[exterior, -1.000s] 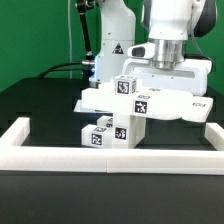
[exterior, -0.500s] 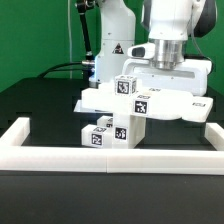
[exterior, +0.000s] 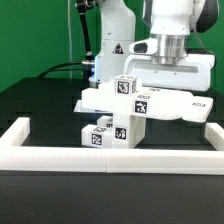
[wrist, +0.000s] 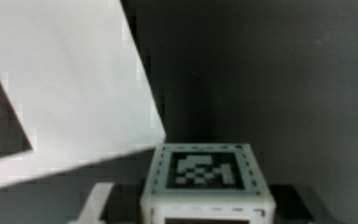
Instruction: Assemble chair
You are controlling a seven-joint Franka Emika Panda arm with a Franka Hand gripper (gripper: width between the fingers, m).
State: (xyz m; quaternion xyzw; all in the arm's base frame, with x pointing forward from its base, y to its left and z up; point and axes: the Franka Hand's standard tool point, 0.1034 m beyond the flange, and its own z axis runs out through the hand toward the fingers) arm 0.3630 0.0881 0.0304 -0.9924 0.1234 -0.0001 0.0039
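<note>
Matte black table (exterior: 40,100) under blocky white chair parts (exterior: 130,105).

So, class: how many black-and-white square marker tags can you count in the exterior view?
About 11, some at a slant, among them one on the upright white block's top, one on its side, one on the flat white panel, two low down. Others may be hidden.

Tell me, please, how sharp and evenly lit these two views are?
Exterior view: evenly lit, fairly sharp, marker tags on the white chair parts legible against the black table. Wrist view: soft and blurred; the tagged block is fuzzy, the white panel washed out.
</note>
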